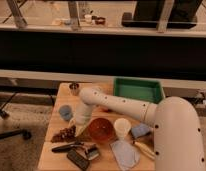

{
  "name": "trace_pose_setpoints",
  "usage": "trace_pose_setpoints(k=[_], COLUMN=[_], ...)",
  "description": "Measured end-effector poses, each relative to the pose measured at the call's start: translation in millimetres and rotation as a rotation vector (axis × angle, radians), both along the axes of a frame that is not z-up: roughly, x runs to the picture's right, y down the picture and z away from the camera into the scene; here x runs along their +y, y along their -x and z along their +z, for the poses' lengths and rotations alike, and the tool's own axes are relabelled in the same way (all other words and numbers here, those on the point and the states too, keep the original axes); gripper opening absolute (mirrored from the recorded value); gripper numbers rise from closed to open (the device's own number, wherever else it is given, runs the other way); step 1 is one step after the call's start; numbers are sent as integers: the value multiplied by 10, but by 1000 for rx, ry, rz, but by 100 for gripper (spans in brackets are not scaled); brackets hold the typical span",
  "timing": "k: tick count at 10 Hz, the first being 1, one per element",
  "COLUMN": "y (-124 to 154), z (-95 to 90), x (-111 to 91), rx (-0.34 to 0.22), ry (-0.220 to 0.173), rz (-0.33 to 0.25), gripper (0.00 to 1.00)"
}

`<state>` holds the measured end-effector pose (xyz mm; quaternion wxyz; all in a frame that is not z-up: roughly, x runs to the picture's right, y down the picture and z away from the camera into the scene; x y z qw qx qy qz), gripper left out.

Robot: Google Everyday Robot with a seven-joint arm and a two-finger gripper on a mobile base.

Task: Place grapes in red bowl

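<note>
The grapes (64,133), a dark reddish-purple bunch, lie on the wooden table (55,155) near its left edge. The red bowl (101,129), round and shiny orange-red, stands just right of them at the table's middle. My white arm reaches in from the lower right, bends over the table's back and comes down between the two. My gripper (79,128) is low over the table, right beside the grapes' right end and just left of the bowl's rim.
A white cup (122,126) stands right of the bowl. A green tray (138,90) is at the back right, with a metal cup (74,88) at the back left. A blue cup (65,112) is behind the grapes. Dark tools (76,152), a grey cloth (125,153) and a wooden-handled knife lie along the front.
</note>
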<state>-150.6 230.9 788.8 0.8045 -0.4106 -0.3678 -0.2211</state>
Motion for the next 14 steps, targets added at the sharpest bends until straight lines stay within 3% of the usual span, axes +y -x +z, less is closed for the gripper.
trace_pose_setpoints(k=[5,11,14], y=[172,379,462], z=[-398,-994,-1199], x=[-74,-344,-438], rx=[-69,-149,-185], ry=[14,-13,-26], rz=[-32,-53,-50], gripper=[0,0,0])
